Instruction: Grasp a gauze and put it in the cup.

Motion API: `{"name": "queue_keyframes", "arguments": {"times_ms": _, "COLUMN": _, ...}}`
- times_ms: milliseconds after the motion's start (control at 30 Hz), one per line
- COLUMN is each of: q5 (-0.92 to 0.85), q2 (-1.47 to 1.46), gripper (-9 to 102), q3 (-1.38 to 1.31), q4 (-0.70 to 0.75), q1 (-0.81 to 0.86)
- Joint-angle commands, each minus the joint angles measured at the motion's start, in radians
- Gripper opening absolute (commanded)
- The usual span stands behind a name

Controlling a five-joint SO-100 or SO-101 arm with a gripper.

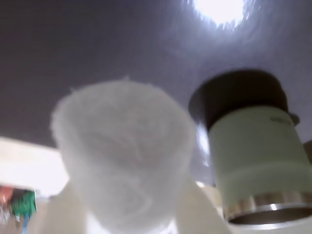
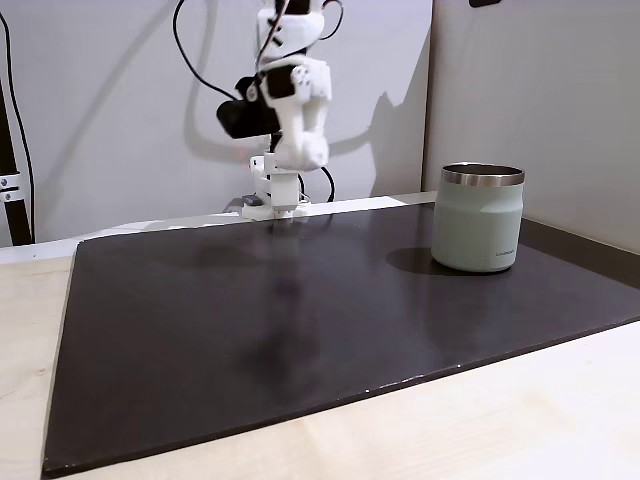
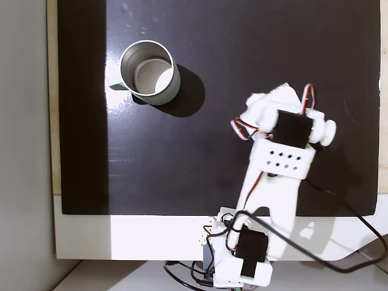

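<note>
Wrist view: gauze [image 1: 124, 156] right up front, fuzzy white roll, blurry, sitting between the white fingers [image 1: 195, 207] of the gripper [image 1: 129, 214]. Looks clamped on the roll from both sides, so gripping it afaict. Upside-down pic btw, dark mat [image 1: 97, 48] up top.

Cup [image 1: 261, 165] off to the right in that same view, pale green w/ shiny steel rim, apart from the gauze, not touching. Inside not visible from that angle.

Fixed view from the side: cup [image 2: 478, 220] upright on the black mat [image 2: 300, 320], right side, steel rim on top, tiny logo near the base. Arm [image 2: 285, 100] at the back of the mat, well apart from the cup. Gauze too hidden there to pick out.

Top-down fixed view: cup [image 3: 149, 73] near the upper left of the mat [image 3: 242, 48], opening facing up, nothing inside but bare metal and a bright patch of light on the inner wall. So cup = empty. Arm [image 3: 279, 157] lower right, gripper end hidden under the wrist parts, well apart from the cup. Bit of white poking out at the arm's upper left, can't tell if gauze or plastic.

Pale tabletop [image 2: 500, 420] around the mat.
</note>
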Motion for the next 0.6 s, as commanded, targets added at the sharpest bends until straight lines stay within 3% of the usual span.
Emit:
{"name": "queue_keyframes", "arguments": {"times_ms": 0, "q5": 0.0, "q2": 0.031, "gripper": 0, "q3": -0.121, "q4": 0.008, "q1": -0.051}}
{"name": "queue_keyframes", "arguments": {"times_ms": 567, "q5": -0.043, "q2": -0.345, "gripper": 0, "q3": -0.661, "q4": -0.029, "q1": -0.39}}
